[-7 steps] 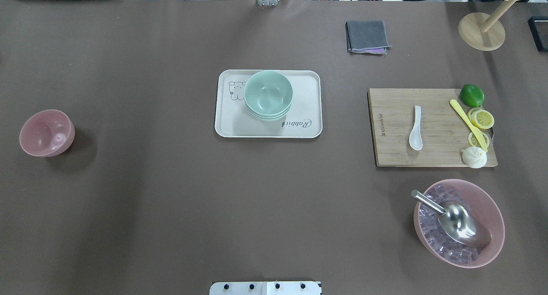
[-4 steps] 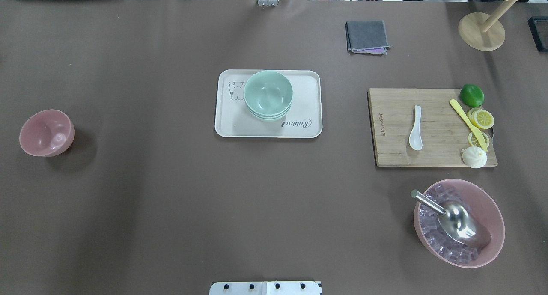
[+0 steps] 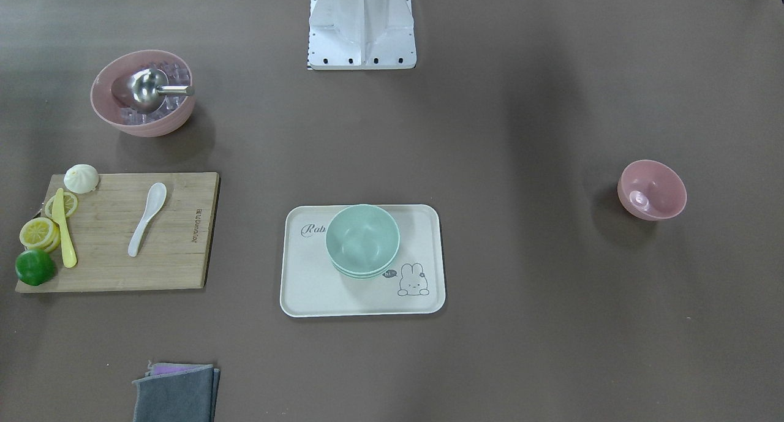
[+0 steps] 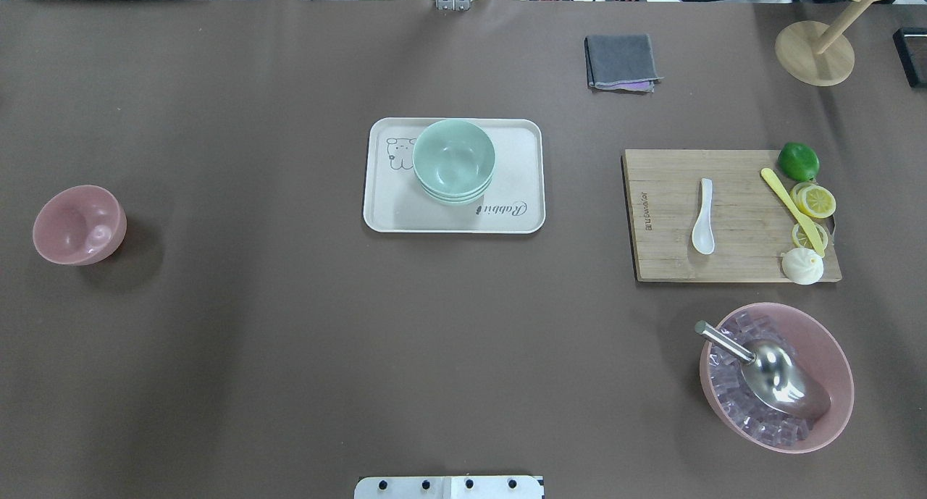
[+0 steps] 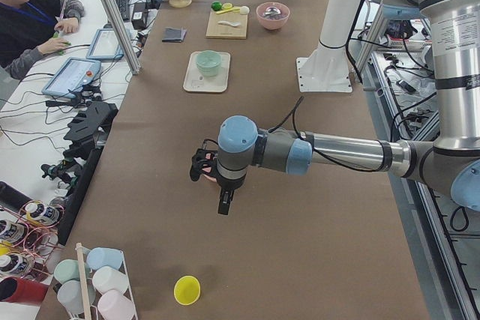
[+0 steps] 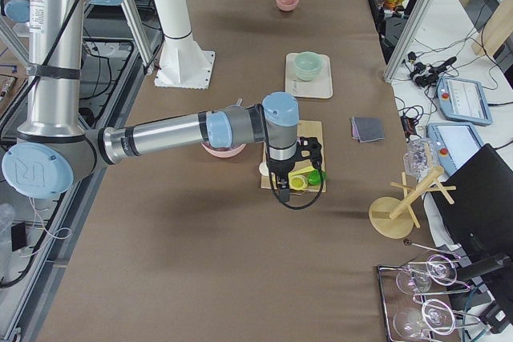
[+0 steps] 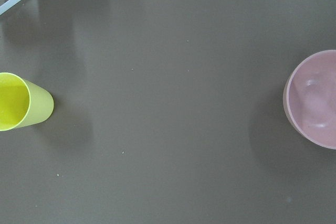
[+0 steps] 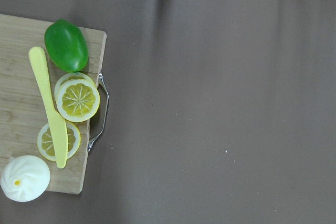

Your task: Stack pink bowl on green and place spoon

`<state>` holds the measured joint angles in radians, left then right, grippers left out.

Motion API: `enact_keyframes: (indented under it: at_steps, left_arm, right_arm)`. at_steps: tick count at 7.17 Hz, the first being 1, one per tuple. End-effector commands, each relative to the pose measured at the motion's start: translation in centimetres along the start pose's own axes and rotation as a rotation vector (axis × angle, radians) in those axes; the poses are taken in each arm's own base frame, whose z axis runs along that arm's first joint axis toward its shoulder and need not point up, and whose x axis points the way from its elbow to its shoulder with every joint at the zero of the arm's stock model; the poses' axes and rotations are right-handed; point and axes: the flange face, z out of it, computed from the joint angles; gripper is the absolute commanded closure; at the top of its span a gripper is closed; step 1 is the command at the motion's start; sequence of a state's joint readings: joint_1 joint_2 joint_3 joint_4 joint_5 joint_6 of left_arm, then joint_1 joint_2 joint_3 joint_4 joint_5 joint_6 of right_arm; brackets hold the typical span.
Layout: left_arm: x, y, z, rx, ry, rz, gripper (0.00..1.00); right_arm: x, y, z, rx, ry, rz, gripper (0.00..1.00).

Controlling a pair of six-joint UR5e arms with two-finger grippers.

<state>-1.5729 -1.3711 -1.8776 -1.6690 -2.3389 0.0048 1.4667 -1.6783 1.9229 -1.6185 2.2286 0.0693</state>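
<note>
The small pink bowl point(image 4: 80, 224) stands upright at the table's left end and also shows in the left wrist view point(image 7: 315, 98). A stack of green bowls point(image 4: 454, 158) sits on a cream tray point(image 4: 521, 140) at the table's middle. The white spoon point(image 4: 703, 216) lies on a wooden cutting board point(image 4: 666, 253) to the right. My left gripper point(image 5: 204, 167) hangs above the table by the pink bowl. My right gripper point(image 6: 309, 154) hangs over the board's lemon end. Both show only in the side views, so I cannot tell whether they are open or shut.
A large pink bowl point(image 4: 833, 354) of ice holds a metal scoop point(image 4: 775, 376). A lime point(image 4: 798, 161), lemon slices point(image 4: 816, 200), a yellow knife point(image 4: 789, 208) and a bun point(image 4: 802, 266) sit at the board's right end. A grey cloth point(image 4: 621, 61), wooden stand point(image 4: 812, 53) and yellow cup point(image 7: 21, 102) are nearby.
</note>
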Motion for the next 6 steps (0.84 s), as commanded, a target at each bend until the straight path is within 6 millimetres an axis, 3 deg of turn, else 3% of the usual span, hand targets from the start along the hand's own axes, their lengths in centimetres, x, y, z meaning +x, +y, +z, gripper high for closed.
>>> enact_keyframes:
  at_steps: [1, 2, 3, 5, 6]
  left_arm:
    - [2.1, -4.6, -2.3, 0.068, -0.001, 0.056, 0.02]
    - [3.4, -8.2, -3.8, 0.132, -0.030, 0.118, 0.02]
    - [3.0, -9.7, -3.7, 0.150, -0.055, 0.126, 0.02]
    - [2.2, -9.2, -2.8, 0.146, -0.044, 0.136, 0.02]
    - [1.0, -9.1, -1.3, 0.172, -0.043, 0.155, 0.02]
  right_arm:
    - [-2.0, -2.2, -2.5, 0.061, 0.000, -0.041, 0.00]
    - [-3.8, -3.9, -4.7, 0.112, -0.005, -0.080, 0.00]
    - [-4.9, -4.7, -6.1, 0.141, -0.009, -0.100, 0.00]
    - [-5.2, -4.8, -6.3, 0.147, -0.011, -0.120, 0.00]
    - [-4.6, -4.5, -5.6, 0.131, -0.010, -0.107, 0.00]
